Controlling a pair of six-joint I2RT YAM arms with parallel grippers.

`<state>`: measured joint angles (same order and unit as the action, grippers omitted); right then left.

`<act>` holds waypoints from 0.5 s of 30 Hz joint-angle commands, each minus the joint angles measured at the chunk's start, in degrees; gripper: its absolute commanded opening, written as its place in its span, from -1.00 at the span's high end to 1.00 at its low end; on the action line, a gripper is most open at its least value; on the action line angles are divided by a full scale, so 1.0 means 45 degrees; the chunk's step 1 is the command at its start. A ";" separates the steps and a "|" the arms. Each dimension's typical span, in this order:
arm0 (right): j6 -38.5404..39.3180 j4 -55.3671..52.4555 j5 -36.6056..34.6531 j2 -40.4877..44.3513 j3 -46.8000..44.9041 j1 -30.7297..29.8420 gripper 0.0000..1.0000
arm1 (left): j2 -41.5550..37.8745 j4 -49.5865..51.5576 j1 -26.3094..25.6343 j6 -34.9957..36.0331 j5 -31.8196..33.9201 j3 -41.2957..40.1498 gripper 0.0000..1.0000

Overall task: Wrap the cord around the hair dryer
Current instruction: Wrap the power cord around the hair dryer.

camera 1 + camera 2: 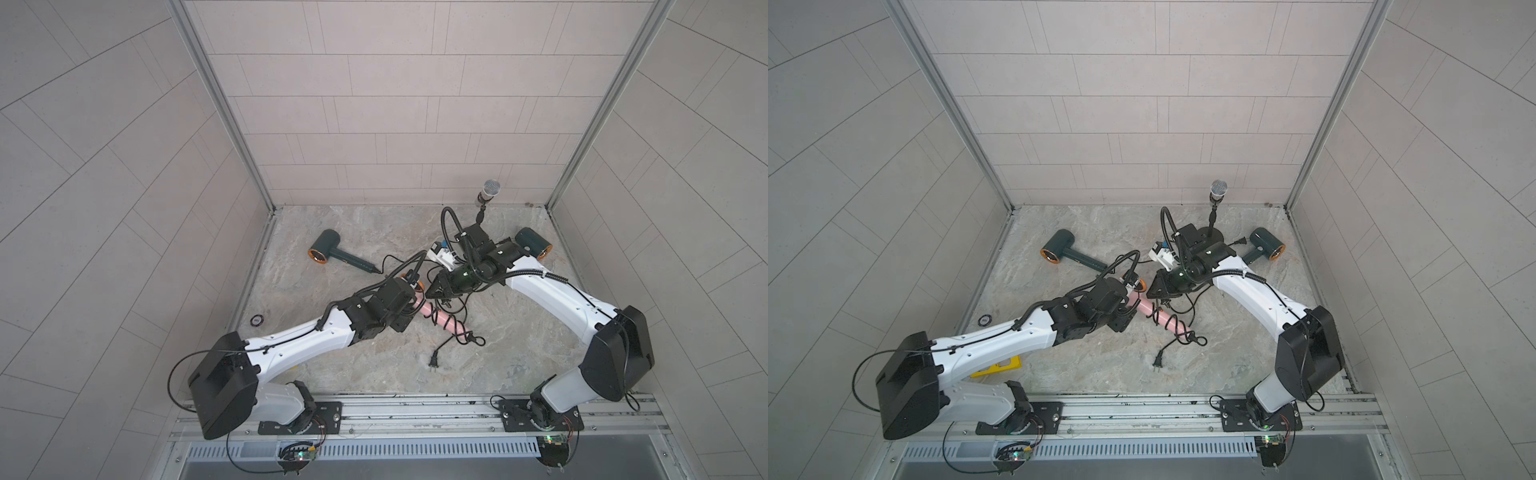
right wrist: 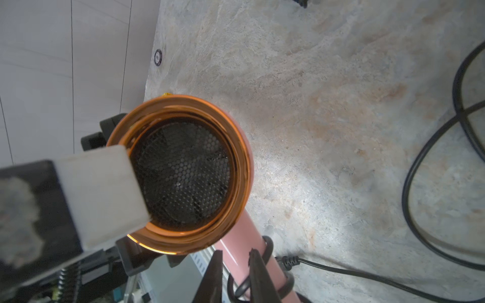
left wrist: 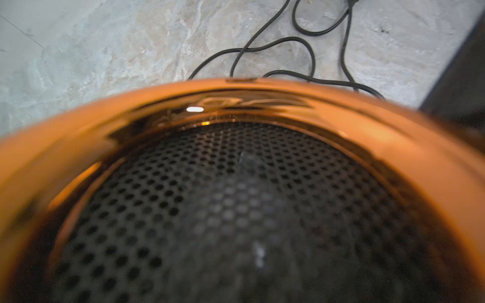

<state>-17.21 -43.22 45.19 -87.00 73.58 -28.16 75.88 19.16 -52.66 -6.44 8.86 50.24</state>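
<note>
Left gripper point(image 1: 409, 301) clamps the copper-ringed head of the pink plastic hair dryer point(image 2: 237, 240). Right gripper point(image 1: 429, 292), just beyond that head, pinches the black rubber cord point(image 2: 269, 245) looped loosely round the handle. Any slack could let the coils slide off.

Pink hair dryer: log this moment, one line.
left gripper: shut on pink hair dryer | right gripper: at cord loops on handle, grip unclear | plug: lying free

cord point(image 2: 269, 245) seemingly around hair dryer point(image 2: 237, 245), plug point(image 1: 434, 364) before
</note>
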 commanded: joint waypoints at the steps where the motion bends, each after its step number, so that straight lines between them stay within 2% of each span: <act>1: 0.3077 0.1110 -0.0066 0.0942 0.0035 0.0453 1.00 | -0.0735 0.0888 -0.0224 0.0891 -0.3025 -0.0266 1.00; 4: 0.4194 0.1172 0.0530 0.1629 -0.0494 0.1036 1.00 | -0.1625 0.0239 0.0073 0.0636 -0.4446 -0.0841 1.00; 8: 0.4103 0.1793 0.1606 0.2202 -0.0928 0.1713 1.00 | -0.2877 -0.0978 0.0884 -0.0071 -0.6173 -0.1555 1.00; 12: 0.3128 0.3413 0.2795 0.2677 -0.1696 0.1845 1.00 | -0.3834 -0.3240 0.1855 -0.1695 -0.7733 -0.2347 1.00; 15: 0.1653 0.5468 0.3493 0.2998 -0.2495 0.1846 1.00 | -0.4353 -0.4660 0.2015 -0.2715 -0.7746 -0.2766 1.00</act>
<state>-6.61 -31.75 61.21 -74.37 64.58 -22.04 59.86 7.16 -43.27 -16.08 -15.18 38.50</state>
